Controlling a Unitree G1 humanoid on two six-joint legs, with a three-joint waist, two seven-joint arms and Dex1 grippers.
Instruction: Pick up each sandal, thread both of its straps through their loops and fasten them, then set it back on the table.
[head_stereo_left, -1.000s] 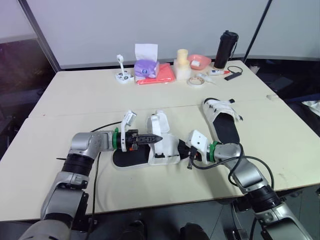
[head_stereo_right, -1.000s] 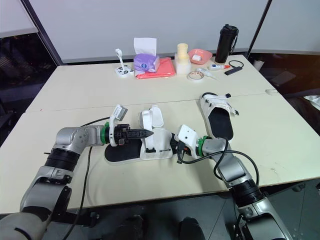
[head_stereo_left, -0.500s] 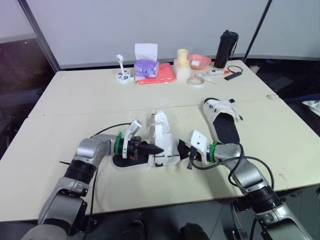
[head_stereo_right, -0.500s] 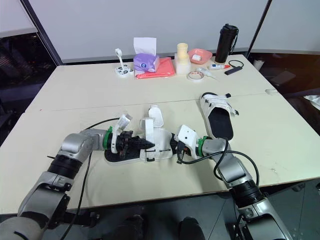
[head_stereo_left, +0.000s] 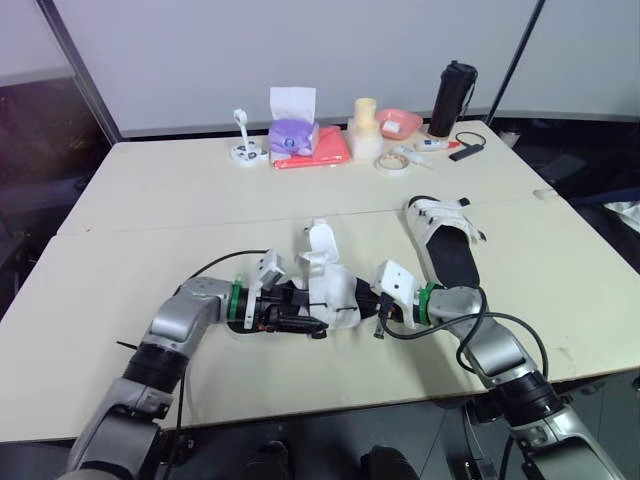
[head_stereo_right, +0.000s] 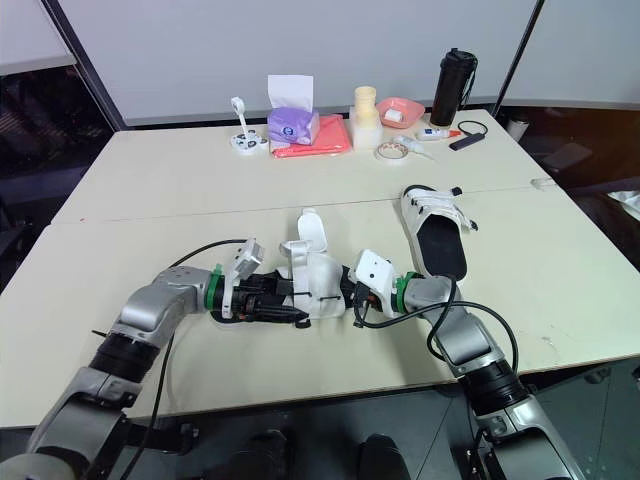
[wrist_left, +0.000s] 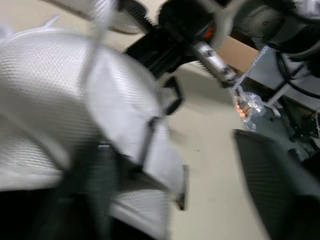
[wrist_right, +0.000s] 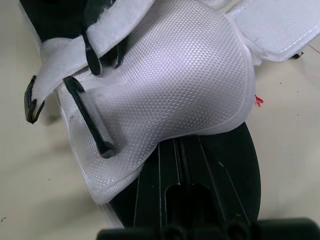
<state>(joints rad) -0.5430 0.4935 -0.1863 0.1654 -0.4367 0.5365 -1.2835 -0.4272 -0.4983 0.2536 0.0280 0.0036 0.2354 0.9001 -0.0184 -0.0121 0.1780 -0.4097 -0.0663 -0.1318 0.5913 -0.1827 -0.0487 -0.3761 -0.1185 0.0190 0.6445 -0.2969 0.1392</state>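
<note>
Working near sandal (head_stereo_left: 330, 295), frame centre: straps loose. Right gripper (head_stereo_left: 368, 303) clamps its toe; left gripper (head_stereo_left: 305, 322) has its fingers apart, whether still moving I cannot tell. Far sandal (head_stereo_left: 447, 252) at right waits.

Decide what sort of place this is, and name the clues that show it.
Probably an office or lab workroom: plain tables pushed together, pale partition panels behind, and desk clutter such as a tissue box and a black flask.
</note>
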